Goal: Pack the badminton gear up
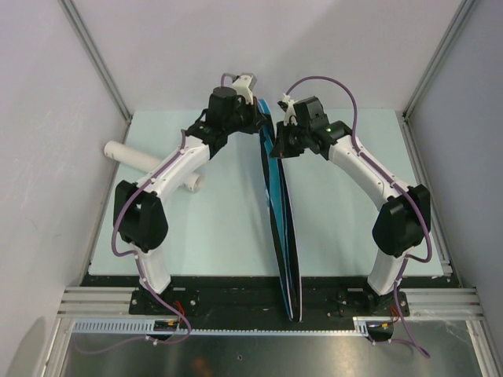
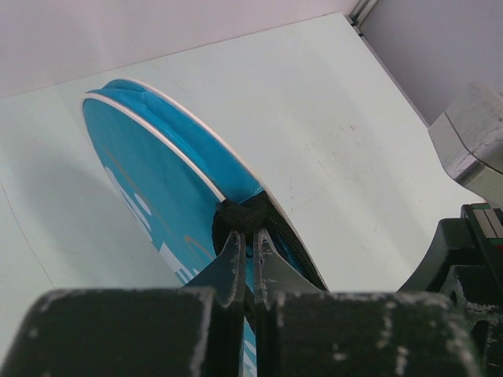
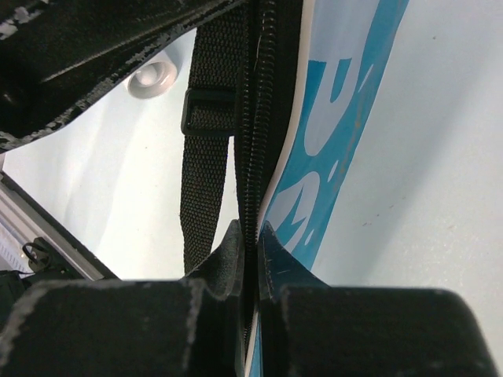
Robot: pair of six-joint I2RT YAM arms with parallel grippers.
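From above, the long, slim racket bag (image 1: 280,212) stands on its narrow edge down the middle of the pale mint table (image 1: 212,236). It forms a lens-shaped sliver of blue fabric edged in black, running from between the two wrists to past the near table edge, between the arm bases. The left gripper (image 1: 257,119) meets the bag's far tip from the left, and the right gripper (image 1: 277,145) meets it just nearer, from the right. A smooth white cardboard tube (image 1: 137,155) lies slanted at the far left, partly hidden under the left forearm and well apart from the bag. Bare table lies open on both sides of the bag, bounded by grey walls and aluminium rails (image 1: 94,55). In the left wrist view, the bag's rounded end rises as a bright blue panel with thin white piping and pale lettering. The left fingers are pinched narrow on a nub of black woven webbing at the rim, and smooth, lightly scuffed tabletop stretches beyond. In the right wrist view, the fingers are closed tight on the bag's black edge, right at the ribbed zipper (image 3: 253,141). A flat woven black strap (image 3: 206,181) with a plastic slider hangs beside it. White letters run along the blue side, and the tube's open round mouth shows far off at the upper left.
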